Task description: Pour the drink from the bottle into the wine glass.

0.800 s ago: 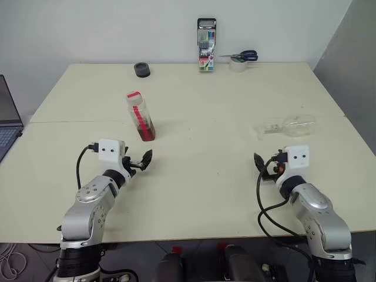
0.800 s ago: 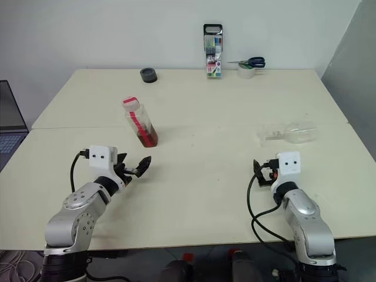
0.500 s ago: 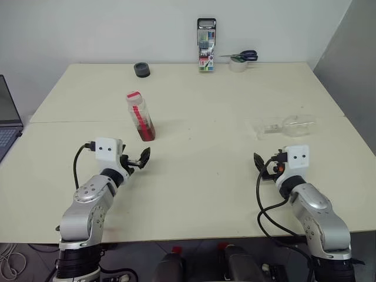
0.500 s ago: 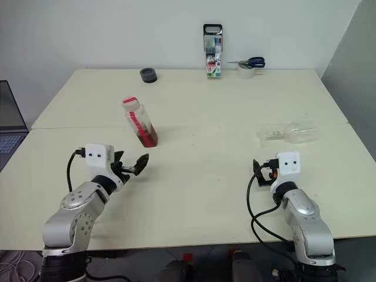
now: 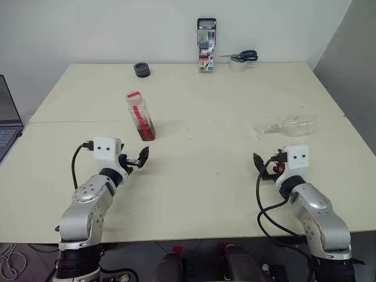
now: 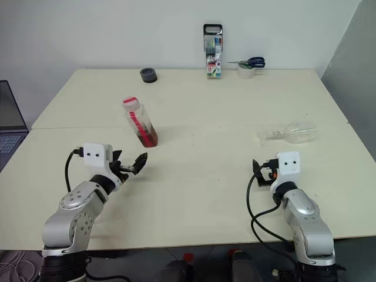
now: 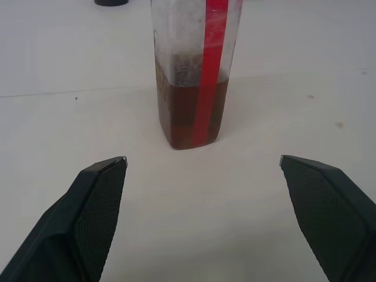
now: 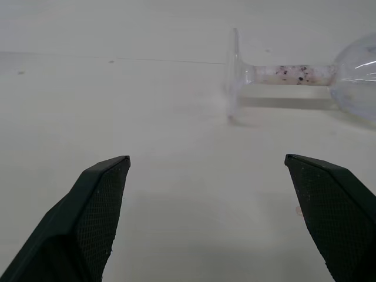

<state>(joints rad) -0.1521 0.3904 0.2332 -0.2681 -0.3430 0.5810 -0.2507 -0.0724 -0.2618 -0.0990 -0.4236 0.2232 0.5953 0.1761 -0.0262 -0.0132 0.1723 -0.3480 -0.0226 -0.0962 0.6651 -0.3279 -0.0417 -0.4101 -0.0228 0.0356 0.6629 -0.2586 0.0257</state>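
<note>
The bottle (image 5: 140,116) stands upright on the left half of the table, with a red-and-white cap and a red label strip. The reddish-brown drink (image 7: 183,114) fills its lower part. My left gripper (image 5: 136,160) is open just in front of the bottle and apart from it, with wide-spread fingers (image 7: 88,205). The wine glass (image 5: 289,124) lies on its side at the right, its round foot (image 8: 234,73) pointing left. My right gripper (image 5: 264,164) is open and empty a short way in front of the glass.
A tall marker-pen case (image 5: 206,44) stands at the table's far edge, with scissors on a tape roll (image 5: 239,60) beside it. A black roll (image 5: 141,70) sits at the back left. A laptop (image 5: 7,120) lies off the left side.
My left gripper has barely moved, still open. The right arm, the bottle and the glass have not moved.
</note>
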